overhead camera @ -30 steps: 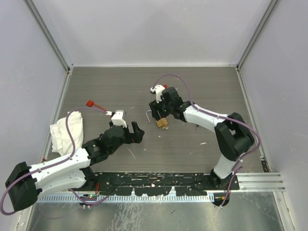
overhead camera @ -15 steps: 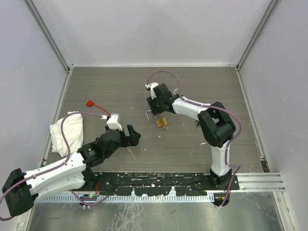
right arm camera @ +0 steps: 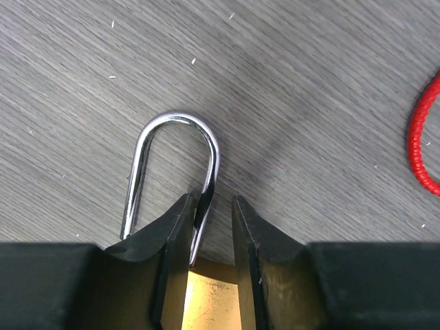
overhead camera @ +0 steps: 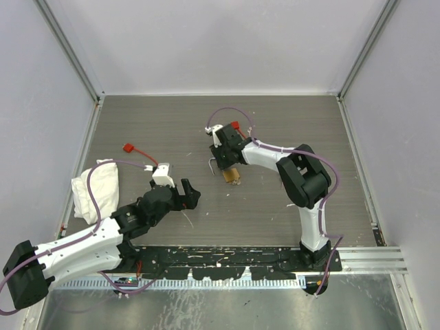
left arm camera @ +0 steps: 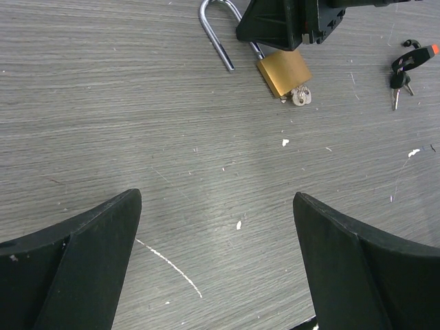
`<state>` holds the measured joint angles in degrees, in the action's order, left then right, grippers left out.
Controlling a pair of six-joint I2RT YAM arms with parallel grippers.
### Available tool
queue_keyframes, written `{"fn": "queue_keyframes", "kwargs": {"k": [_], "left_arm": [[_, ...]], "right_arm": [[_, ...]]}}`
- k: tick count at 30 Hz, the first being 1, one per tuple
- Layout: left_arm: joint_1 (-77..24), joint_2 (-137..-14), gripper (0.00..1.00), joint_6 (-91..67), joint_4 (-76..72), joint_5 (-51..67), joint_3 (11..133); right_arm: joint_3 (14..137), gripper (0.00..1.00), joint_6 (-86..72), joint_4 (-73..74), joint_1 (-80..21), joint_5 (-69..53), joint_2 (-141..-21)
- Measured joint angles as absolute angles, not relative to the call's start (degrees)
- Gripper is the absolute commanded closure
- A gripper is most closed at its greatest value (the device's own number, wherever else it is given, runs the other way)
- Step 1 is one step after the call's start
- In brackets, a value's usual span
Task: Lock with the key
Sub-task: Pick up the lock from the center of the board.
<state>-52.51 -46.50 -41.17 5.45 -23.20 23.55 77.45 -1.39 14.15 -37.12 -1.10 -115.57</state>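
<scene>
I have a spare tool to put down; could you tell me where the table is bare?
The table is bare along the back wall and between the right arm and the right rail. A smaller patch lies between the left pincer and the padlock. Crowded: the padlock with the right pincer and keys, and the left edge with cloth and red tag.

text: none legible | labels/brands: none legible | padlock face: no readable marking

place: robot lab test cell | evidence: bare white walls, aluminium frame posts, grey wood-grain table, left arm and right arm bolted down
</scene>
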Motion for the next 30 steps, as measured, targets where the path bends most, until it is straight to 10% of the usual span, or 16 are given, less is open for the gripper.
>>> {"fn": "queue_keyframes", "kwargs": {"k": [19,30], "left_arm": [[-52.51,-46.57,0.07,-41.34,5.45,-23.14,23.55],[-52.51,-49.58,0.08,-43.42,-1.98,-19.66,21.23]], "right_arm": [[77.58,0.98,-1.85,15.07,-37.17,-1.56,-115.74],[70.30,0.99,-7.29,14.50,-29.30,-16.34,-106.61]]}}
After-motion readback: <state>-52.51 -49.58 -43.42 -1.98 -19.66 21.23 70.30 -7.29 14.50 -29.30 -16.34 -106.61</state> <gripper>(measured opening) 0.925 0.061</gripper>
